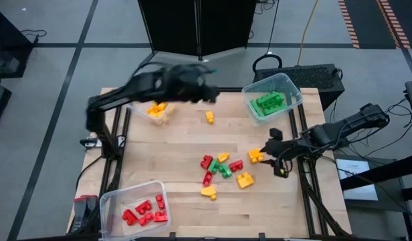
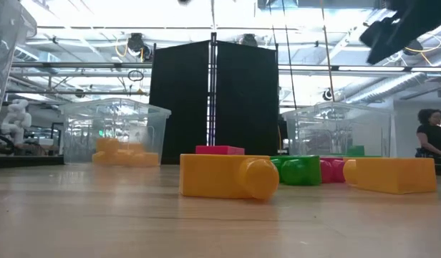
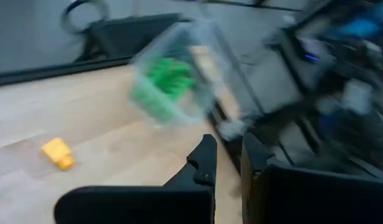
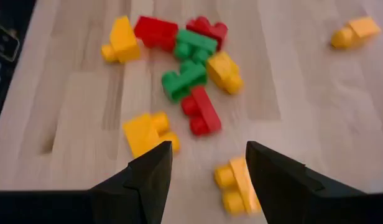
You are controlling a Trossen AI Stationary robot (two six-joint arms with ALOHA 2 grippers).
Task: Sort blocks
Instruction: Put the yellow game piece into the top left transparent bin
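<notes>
Loose red, green and yellow blocks (image 1: pixel 223 167) lie in a cluster at the table's middle, also seen in the right wrist view as blocks (image 4: pixel 191 68). One yellow block (image 1: pixel 210 117) lies alone farther back. My right gripper (image 4: pixel 207 165) hangs open over the cluster's right end, its fingers pointing down at a slant. One yellow block (image 4: pixel 236 185) lies beside one finger and another (image 4: pixel 145 132) beside the other. My left gripper (image 1: pixel 210 95) is high over the far middle of the table, shut and empty (image 3: pixel 229 165).
Three clear bins stand on the table. One with yellow blocks (image 1: pixel 156 110) is at the far left and one with green blocks (image 1: pixel 273 100) at the far right. One with red blocks (image 1: pixel 136 207) is at the near left. Bare wood lies between them.
</notes>
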